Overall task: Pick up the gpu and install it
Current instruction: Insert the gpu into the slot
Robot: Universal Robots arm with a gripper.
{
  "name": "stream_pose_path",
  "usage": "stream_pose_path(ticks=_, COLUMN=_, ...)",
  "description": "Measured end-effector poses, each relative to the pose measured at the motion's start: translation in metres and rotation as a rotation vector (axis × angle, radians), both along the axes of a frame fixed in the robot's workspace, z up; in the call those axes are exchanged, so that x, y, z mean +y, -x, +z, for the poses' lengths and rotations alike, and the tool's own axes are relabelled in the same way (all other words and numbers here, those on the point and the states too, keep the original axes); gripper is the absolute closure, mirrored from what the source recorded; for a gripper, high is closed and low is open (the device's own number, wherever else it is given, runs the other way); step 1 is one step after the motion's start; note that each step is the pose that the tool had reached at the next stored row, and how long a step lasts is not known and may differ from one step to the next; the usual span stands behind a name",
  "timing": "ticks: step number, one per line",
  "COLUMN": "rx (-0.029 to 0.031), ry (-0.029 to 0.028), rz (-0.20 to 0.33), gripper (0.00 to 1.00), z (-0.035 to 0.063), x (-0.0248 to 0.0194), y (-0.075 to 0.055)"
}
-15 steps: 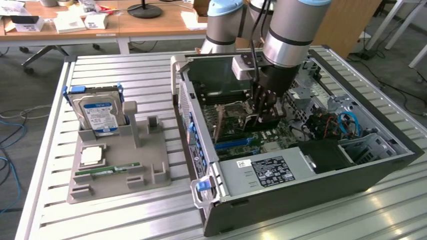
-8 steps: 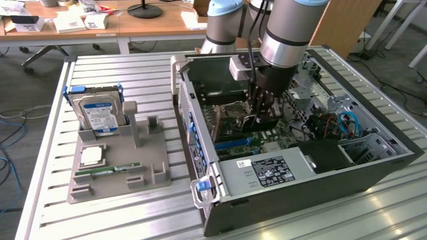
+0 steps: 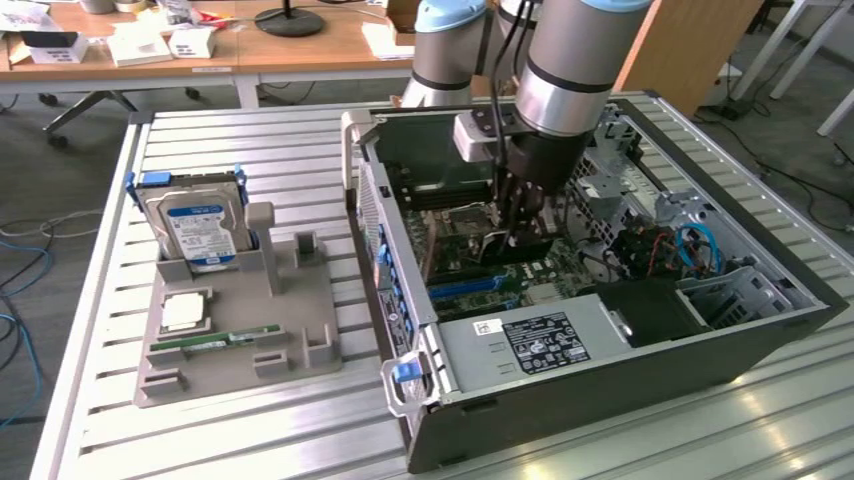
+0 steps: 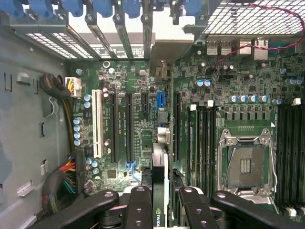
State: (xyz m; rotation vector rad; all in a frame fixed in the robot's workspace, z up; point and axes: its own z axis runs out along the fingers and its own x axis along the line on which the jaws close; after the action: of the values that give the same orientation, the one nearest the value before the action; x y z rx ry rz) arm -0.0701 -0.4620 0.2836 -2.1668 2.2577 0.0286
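Gripper (image 4: 164, 200) clamped on gpu (image 4: 159, 171), edge-on over motherboard (image 4: 228, 119) slots | NVIDIA logo (image 4: 157, 221) on card edge | inside open computer case (image 3: 561, 420)

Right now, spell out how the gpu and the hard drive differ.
The gpu sits clamped between the fingers inside the open computer case, over the motherboard; the hard drive stands free in the grey holder on the table. The gpu looks black; the hard drive is silver with a blue-white label. Both stand on edge.
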Motion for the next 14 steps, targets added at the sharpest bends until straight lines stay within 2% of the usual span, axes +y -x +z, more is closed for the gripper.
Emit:
stream_pose_path(ticks=7, rx=0.0000, ry=0.0000, rz=0.000, gripper=0.74, z=-0.0071, x=0.0001, y=0.0001)
stream_pose_path(ticks=14, rx=0.0000, ry=-0.0001, rz=0.000, gripper=0.74, z=-0.0077, x=0.0001, y=0.0024)
